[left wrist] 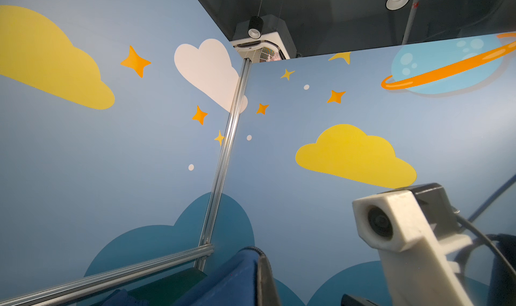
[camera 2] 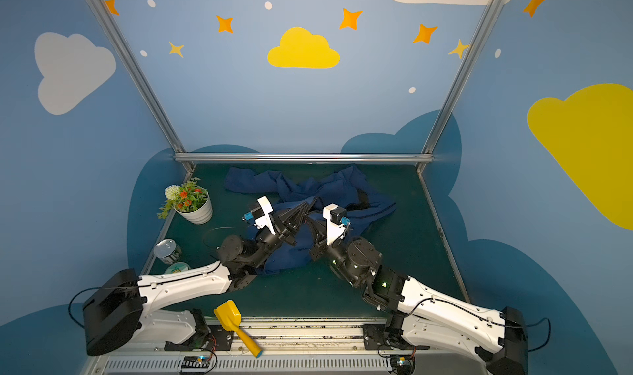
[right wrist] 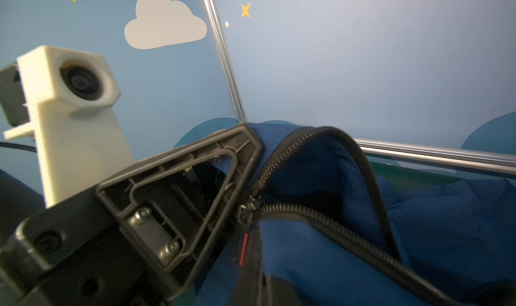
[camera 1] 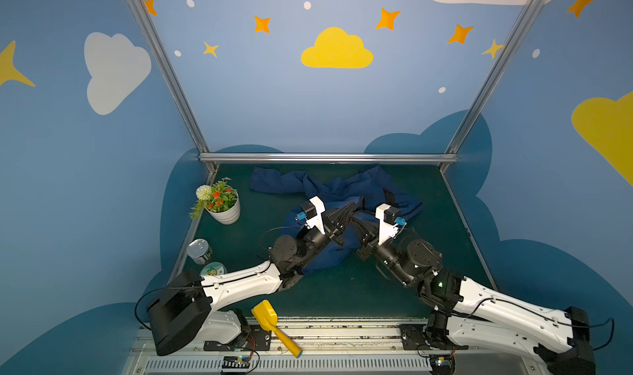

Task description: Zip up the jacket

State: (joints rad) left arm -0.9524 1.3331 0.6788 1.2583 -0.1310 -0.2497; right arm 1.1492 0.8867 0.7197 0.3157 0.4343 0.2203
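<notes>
The navy jacket (camera 1: 346,188) (camera 2: 318,188) lies crumpled on the green table in both top views, and both grippers meet over its middle. My left gripper (camera 1: 356,204) (left wrist: 258,262) is shut on a raised fold of the jacket's front edge, beside the zipper teeth. In the right wrist view the zipper slider (right wrist: 247,206) sits next to the left gripper's finger (right wrist: 195,190). Its pull tab with a red stripe (right wrist: 243,248) runs down into my right gripper (right wrist: 254,279) (camera 1: 354,216), which is shut on it. Beyond the slider the two rows of teeth (right wrist: 349,234) spread apart.
A white flower pot (camera 1: 224,210) stands at the left edge of the table, with a tin can (camera 1: 199,250) and a round lid (camera 1: 212,270) nearer the front. A yellow scoop (camera 1: 274,325) lies on the front rail. An aluminium frame bar (camera 1: 329,157) closes the back.
</notes>
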